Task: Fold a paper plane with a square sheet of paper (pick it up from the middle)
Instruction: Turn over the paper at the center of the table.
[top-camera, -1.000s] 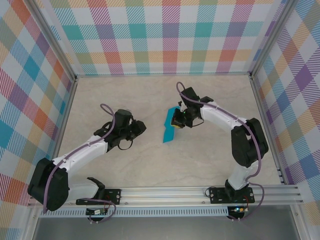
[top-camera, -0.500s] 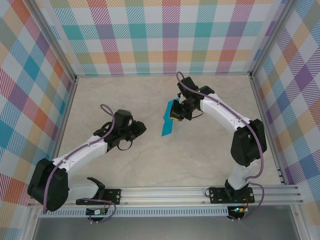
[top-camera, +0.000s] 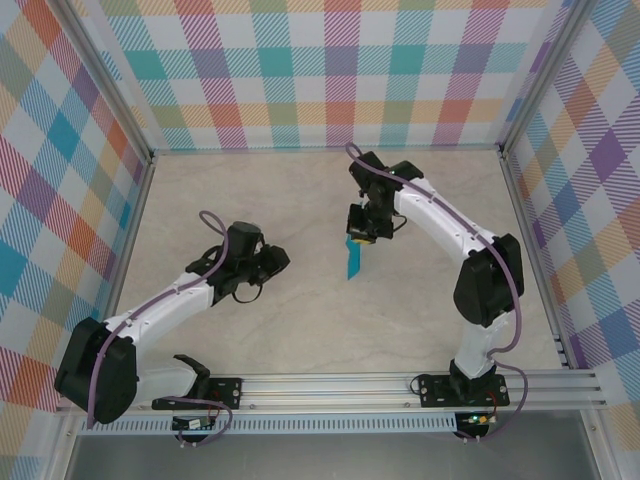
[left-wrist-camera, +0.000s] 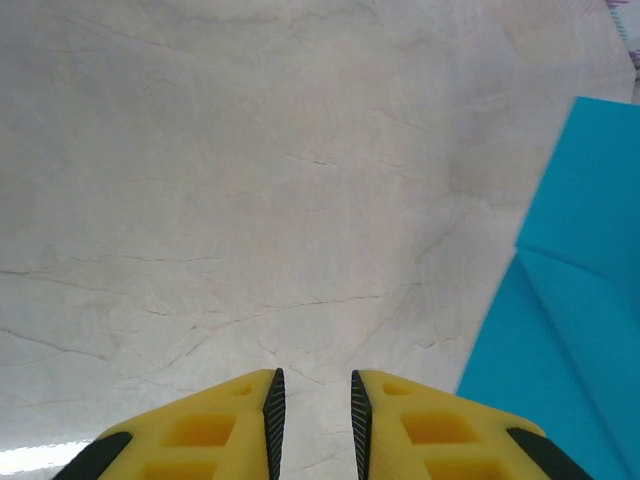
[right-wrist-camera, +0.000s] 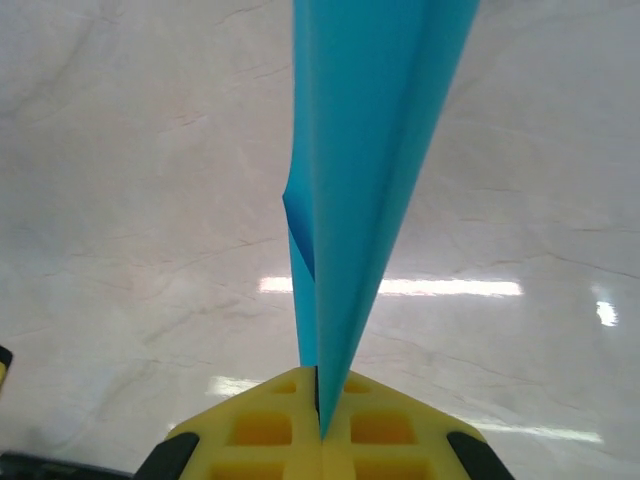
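Observation:
The square sheet of paper is now doubled over into a narrow teal-blue shape with a centre crease. It hangs above the table's middle, edge-on and pointing toward the near side. My right gripper (top-camera: 361, 236) is shut on its middle. In the right wrist view the sheet runs straight up from the closed right gripper (right-wrist-camera: 320, 385). My left gripper (top-camera: 285, 257) hovers to the left of the sheet, apart from it. Its jaws (left-wrist-camera: 312, 375) stand a small gap apart with nothing between them, and the sheet (left-wrist-camera: 570, 330) fills the right edge of that view.
The pale marble-look table (top-camera: 260, 330) is ringed by checked walls (top-camera: 330, 70) and metal frame posts (top-camera: 525, 210). An aluminium rail (top-camera: 330, 385) carrying both arm bases runs along the near edge.
The right gripper has turned and shifted slightly toward the back, swinging the sheet from a slanted, flatter pose to edge-on. The left arm has barely moved.

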